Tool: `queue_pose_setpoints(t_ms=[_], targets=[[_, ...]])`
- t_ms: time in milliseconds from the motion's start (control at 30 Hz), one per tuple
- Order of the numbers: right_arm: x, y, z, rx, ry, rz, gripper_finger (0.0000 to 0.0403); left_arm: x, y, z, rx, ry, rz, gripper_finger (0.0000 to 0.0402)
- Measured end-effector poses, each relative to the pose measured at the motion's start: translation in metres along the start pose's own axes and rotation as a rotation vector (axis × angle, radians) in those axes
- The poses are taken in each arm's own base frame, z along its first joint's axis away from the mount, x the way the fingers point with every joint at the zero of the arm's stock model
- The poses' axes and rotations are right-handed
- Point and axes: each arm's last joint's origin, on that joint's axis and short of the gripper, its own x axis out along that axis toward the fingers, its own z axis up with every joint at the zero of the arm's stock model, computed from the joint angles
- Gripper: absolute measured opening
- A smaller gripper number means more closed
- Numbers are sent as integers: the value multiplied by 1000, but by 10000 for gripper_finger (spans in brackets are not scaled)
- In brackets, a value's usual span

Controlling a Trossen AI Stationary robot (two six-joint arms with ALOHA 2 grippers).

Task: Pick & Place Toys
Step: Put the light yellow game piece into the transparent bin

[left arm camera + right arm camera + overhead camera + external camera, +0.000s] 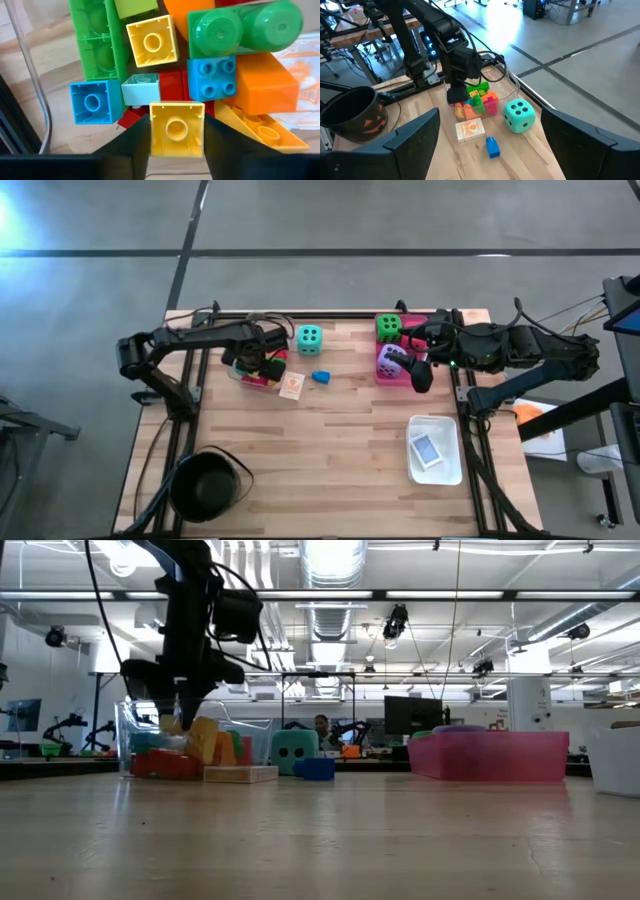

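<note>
The left end effector hangs over the clear tray at the far left of the table, its fingers at the two sides of a yellow block. The block sits just above the pile of multicoloured blocks in that tray; whether it is being lifted out or set down cannot be told.

The right end effector hovers over the pink tray at the far right, fingers spread wide and holding nothing.

Status as judged from the layout:
- Green die and purple die lie in the pink tray.
- Teal die stands on the bare table, just beside the clear tray.
- One blue block and one picture card lie loose on the table near the clear tray.
- The white tray at the near right holds one card.
- The black pot at the near left appears empty.

The task appears partly done; the teal die, blue block and loose card are not yet sorted.
</note>
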Motion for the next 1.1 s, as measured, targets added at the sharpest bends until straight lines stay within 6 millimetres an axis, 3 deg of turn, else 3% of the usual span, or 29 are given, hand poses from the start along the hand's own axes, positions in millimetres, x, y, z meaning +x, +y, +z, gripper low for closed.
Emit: queue_pose_setpoints(t_ms=[200,400,667,833,1100], targets=[[0,0,0,0,0,0,340,-4,3,0,-2,-12,-13,271],[0,0,0,5,0,1,340,-5,3,0,2,-14,-16,332],[0,0,1,10,-3,3,340,-9,2,0,4,14,-100,343],[0,0,1,10,-3,3,340,-13,13,3,-89,11,-79,343],[0,0,1,8,-3,3,340,-31,20,8,-83,-70,-199,343]])
